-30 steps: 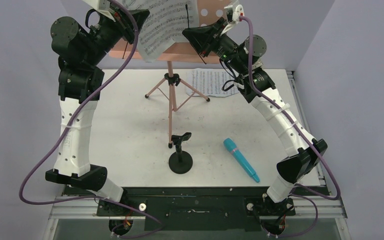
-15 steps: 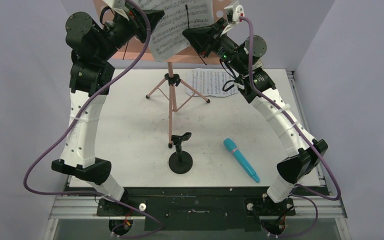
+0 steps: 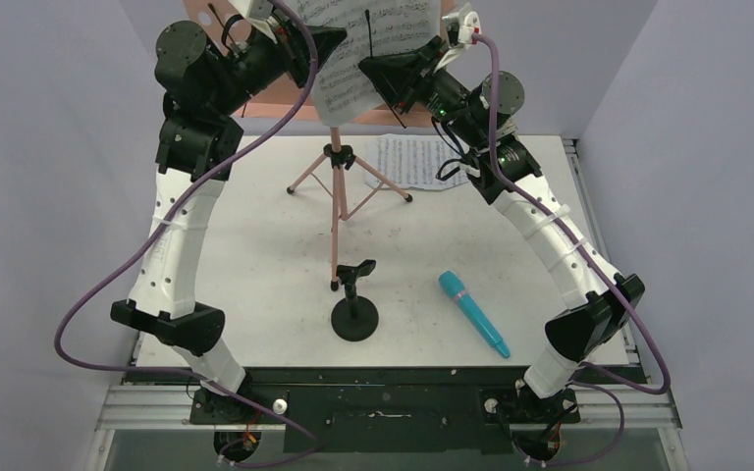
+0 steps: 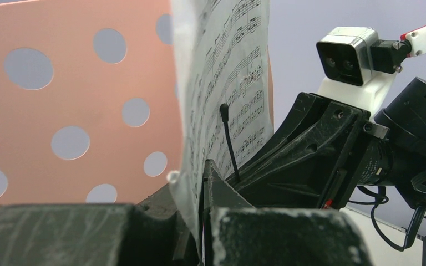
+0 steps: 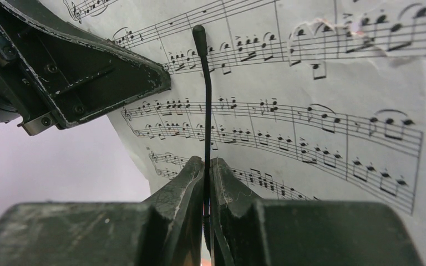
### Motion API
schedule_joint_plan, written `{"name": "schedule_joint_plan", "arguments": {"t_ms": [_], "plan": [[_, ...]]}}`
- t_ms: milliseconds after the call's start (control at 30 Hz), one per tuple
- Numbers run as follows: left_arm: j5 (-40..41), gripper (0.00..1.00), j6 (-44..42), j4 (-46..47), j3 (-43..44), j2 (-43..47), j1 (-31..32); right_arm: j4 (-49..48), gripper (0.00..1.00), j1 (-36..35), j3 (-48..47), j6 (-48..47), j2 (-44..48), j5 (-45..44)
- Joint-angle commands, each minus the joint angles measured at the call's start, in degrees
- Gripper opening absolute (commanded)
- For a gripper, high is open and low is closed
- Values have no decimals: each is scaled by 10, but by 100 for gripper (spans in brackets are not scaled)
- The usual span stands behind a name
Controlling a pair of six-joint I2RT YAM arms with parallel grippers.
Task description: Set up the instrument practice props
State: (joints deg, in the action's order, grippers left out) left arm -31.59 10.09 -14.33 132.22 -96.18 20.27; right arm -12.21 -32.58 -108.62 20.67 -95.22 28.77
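The step in hand looks like seating the first sheet-music page on the pink music stand, whose perforated desk sits at the top centre of the overhead view with both arms reaching up to it. The left pincer is closed on the page's left edge and holds it upright against the desk. The right pincer is clamped on the thin black retainer wire, which stands in front of the printed staves. The next move probably calls for the page's bottom edge to settle onto the desk's ledge behind that wire, and for the wire to be let back against the paper before either grip loosens; otherwise the sheet could slide off. A second page lies flat on the counter in the upper centre, just behind the tripod legs. The black mic stand stands at lower centre, and the teal microphone lies apart to its right, neither one handled.
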Motion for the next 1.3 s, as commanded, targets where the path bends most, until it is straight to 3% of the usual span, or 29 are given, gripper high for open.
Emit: {"name": "schedule_joint_plan", "arguments": {"t_ms": [0, 200, 533, 867, 967, 1033, 1267], "plan": [[-17, 0, 4, 27, 31, -7, 9, -68, 5, -2, -4, 8, 37, 17], [-19, 5, 3, 24, 30, -10, 13, -69, 5, -2, 1, 10, 39, 17], [23, 35, -20, 24, -16, 26, 13, -73, 5, -2, 20, 11, 46, 12], [98, 45, -56, -4, -78, 79, -3, -76, 5, -2, 27, 12, 49, 11], [104, 45, -56, -1, -104, 95, -6, -76, 5, -2, 26, 13, 49, 11], [105, 40, -53, 6, -118, 102, -7, -76, 5, -1, 27, 15, 49, 12], [87, 6, -40, 37, -98, 86, -6, -77, 5, -1, 28, 17, 49, 15]]}}
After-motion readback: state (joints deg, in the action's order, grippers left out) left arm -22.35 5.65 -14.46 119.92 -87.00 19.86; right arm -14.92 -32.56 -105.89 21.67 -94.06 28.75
